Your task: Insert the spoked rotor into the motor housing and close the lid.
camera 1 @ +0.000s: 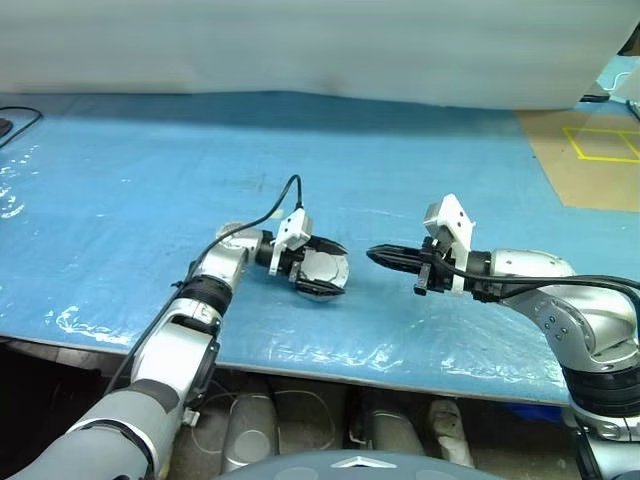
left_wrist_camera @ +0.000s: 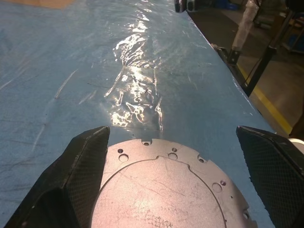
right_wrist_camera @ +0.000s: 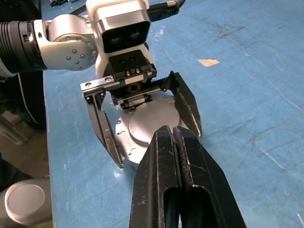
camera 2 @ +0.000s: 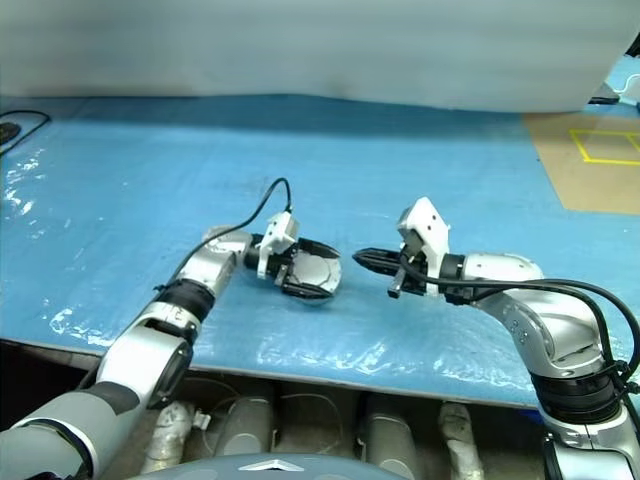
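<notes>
The blue-covered counter (camera 1: 150,180) lies bare across its far half and toward its left edge, leaving wide room there; a brown patch with yellow tape (camera 1: 600,150) lies at its far right corner. Near the front edge, about midway along it, the left gripper (camera 1: 322,270) has its fingers spread wide around a flat silver round plate with small rim holes, the motor housing (right_wrist_camera: 147,128). Just beside it, apart, the right gripper (camera 1: 385,258) points at it, fingers pressed together, holding nothing.
</notes>
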`<state>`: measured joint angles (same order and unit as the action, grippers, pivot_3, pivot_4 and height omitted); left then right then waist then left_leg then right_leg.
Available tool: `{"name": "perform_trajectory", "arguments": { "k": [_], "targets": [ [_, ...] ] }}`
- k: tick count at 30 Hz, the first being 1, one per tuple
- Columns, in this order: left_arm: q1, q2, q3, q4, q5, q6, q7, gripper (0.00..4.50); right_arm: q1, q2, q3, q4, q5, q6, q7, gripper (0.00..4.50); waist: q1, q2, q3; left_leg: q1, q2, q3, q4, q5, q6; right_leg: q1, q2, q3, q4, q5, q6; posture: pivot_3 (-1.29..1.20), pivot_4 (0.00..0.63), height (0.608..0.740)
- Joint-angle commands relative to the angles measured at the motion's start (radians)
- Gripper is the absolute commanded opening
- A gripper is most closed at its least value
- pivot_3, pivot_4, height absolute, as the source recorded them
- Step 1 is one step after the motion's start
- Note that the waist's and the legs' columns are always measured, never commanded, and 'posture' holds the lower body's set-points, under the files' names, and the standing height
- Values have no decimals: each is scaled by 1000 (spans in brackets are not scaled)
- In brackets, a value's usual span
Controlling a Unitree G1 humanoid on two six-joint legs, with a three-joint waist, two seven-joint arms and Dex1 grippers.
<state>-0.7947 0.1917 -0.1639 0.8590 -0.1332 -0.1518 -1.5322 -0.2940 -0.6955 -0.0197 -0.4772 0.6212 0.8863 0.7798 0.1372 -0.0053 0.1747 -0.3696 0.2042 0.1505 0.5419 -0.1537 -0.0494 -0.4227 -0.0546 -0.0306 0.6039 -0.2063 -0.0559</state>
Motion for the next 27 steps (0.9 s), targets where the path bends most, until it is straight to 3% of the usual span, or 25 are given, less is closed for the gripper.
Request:
{"name": "perform_trajectory", "arguments": {
  "k": [1,9,14,19,27],
  "targets": [
    [49,17,-31,-25,17,29,-13,4500,-19,0,12,-5,-14,-29,-4,19,-4,0,0,0,0,0,0,0,0,0,0,0,0,0,0,0,150,740],
    [54,-19,41,-123,-73,69,52,4500,-38,13,26,32,-40,-55,-10,19,-8,0,0,0,0,0,0,0,0,0,0,0,0,0,0,0,150,740],
    [41,1,103,-301,-176,179,86,4500,-36,21,17,30,-45,-106,7,19,-8,0,0,-1,1,0,0,0,1,0,0,0,0,3,-5,0,150,740],
    [151,98,159,-607,-299,372,140,4500,-33,16,27,17,-29,-125,44,19,-20,1,0,-1,1,1,-1,0,0,-1,0,0,0,3,-6,0,150,740],
    [375,294,177,-849,-367,552,190,4500,-92,52,84,94,-89,-164,42,19,-33,2,1,-1,1,1,-1,-1,1,-2,0,0,0,-1,0,0,150,740]
  ]
}}
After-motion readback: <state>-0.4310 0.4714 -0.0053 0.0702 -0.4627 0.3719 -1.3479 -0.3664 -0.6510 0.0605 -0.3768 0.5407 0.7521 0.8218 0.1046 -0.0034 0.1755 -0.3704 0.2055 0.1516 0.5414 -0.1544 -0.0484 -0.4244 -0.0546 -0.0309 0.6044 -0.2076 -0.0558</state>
